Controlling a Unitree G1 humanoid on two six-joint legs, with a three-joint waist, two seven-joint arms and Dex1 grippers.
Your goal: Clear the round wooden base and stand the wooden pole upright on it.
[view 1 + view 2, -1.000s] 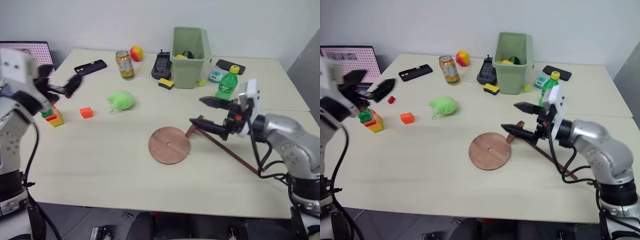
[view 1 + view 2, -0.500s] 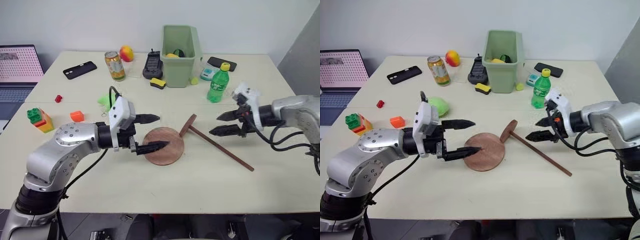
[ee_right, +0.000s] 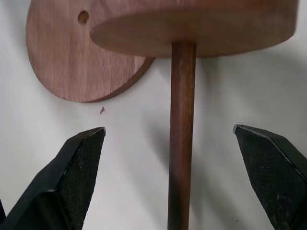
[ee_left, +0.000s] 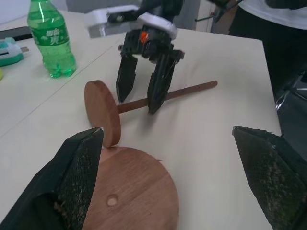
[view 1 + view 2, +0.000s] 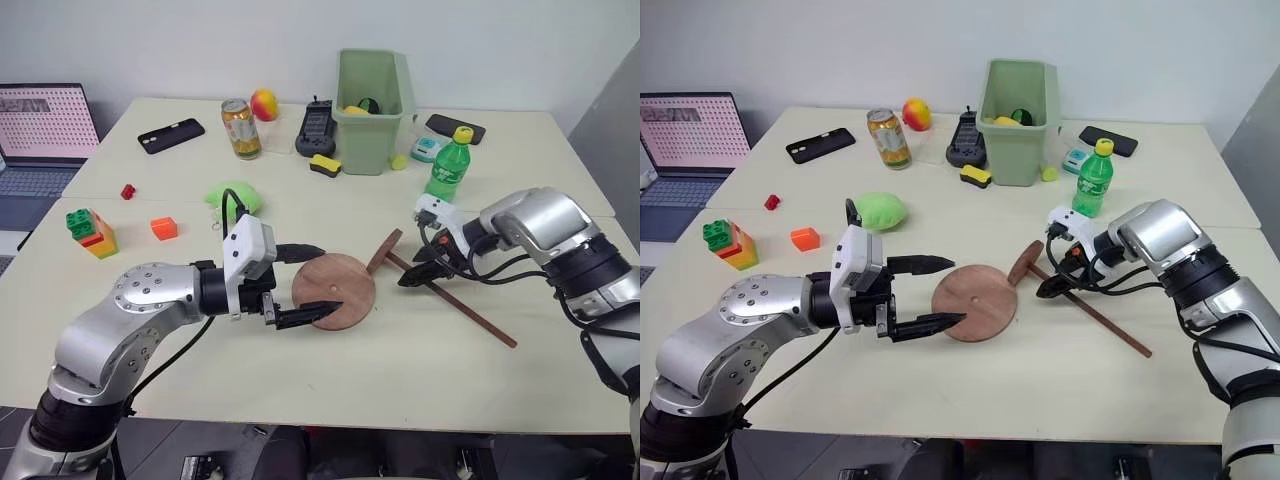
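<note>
Since a second ago both arms have swung in: from the head, the left gripper (image 5: 300, 285) hangs spread at the base (image 5: 335, 290), one finger over its near rim, and the right gripper (image 5: 1052, 283) has dropped onto the pole (image 5: 450, 300), which lies flat, disc end touching the base's far-right edge.

Left wrist: right fingers (image 4: 125, 81) straddle the rod beside its disc.

Right wrist: jaws apart, rod running straight between them; contact is probably not yet made. The right arm is nearer.
</note>
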